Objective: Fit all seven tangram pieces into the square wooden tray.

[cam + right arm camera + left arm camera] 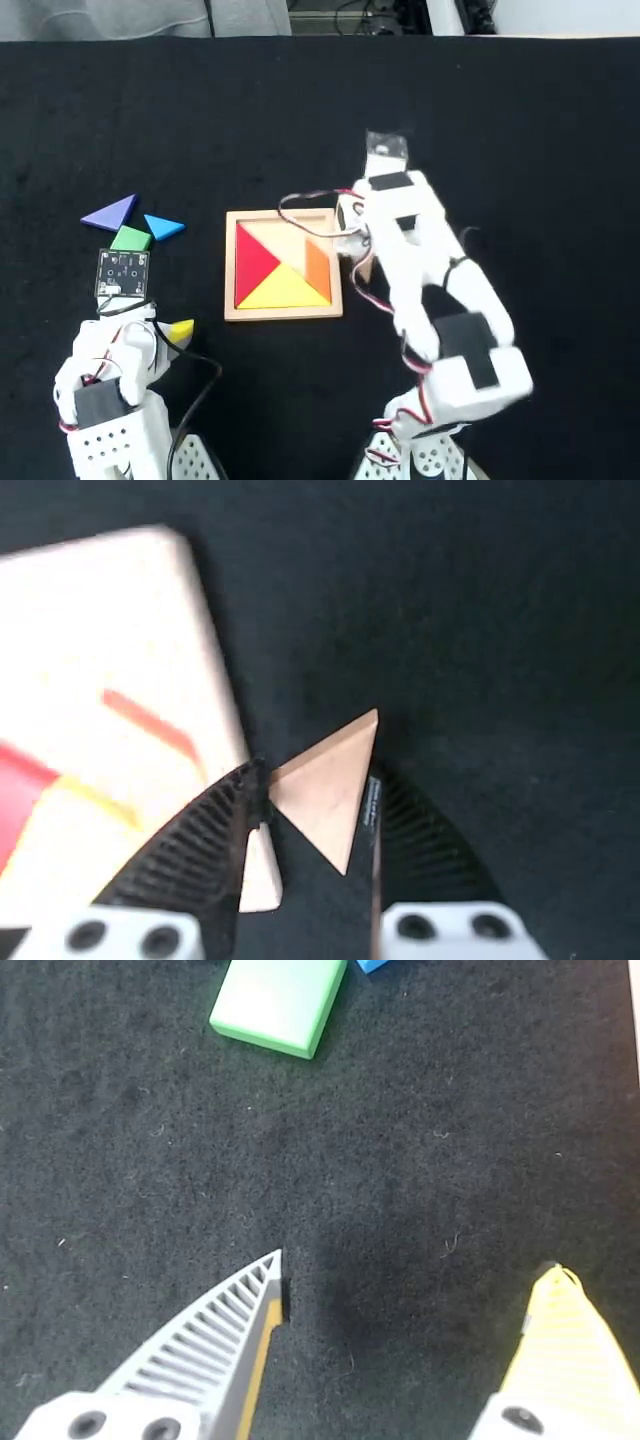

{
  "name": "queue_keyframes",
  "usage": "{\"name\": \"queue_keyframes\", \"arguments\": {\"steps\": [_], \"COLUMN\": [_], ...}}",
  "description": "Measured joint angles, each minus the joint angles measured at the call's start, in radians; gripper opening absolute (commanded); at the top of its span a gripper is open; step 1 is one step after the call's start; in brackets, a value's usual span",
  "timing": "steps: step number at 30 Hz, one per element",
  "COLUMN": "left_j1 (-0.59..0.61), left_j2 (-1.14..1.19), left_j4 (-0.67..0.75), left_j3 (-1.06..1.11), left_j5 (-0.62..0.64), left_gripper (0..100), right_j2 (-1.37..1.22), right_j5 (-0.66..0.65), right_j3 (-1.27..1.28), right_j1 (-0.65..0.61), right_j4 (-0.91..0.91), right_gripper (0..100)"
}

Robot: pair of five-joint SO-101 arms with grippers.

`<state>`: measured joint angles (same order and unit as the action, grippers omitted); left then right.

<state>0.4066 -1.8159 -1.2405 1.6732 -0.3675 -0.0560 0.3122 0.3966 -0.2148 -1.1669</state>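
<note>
The square wooden tray (285, 314) lies mid-table and holds a red triangle (252, 262), a yellow triangle (284, 290) and an orange piece (318, 266). Just off the tray's right edge, my right gripper (312, 780) is shut on a tan triangle (325, 790), with the tray (120, 610) close beside it. A purple triangle (110, 213), a blue triangle (163, 227) and a green piece (131, 238) lie together at the left. My left gripper (415, 1265) hangs open over bare cloth just short of the green piece (278, 1005), with nothing between its fingers.
A black cloth (520, 120) covers the whole table. The right arm's white body (440, 300) stretches from the front edge up to the tray's right side. Cables (300, 200) loop over the tray's far corner.
</note>
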Motion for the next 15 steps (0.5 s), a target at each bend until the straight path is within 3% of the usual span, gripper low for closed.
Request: {"name": "queue_keyframes", "arguments": {"steps": [10,15], "left_j1": [0.0,0.0], "left_j2": [0.0,0.0], "left_j4": [0.0,0.0], "left_j3": [0.0,0.0], "left_j5": [0.0,0.0], "left_gripper": [37,37], "right_j2": [0.009,-0.173], "right_j5": [-0.044,-0.044], "right_j3": [-0.212,-0.273], "right_j1": [-0.278,-0.299], "right_j4": [-0.021,-0.021], "right_gripper": [8.7,8.6]}}
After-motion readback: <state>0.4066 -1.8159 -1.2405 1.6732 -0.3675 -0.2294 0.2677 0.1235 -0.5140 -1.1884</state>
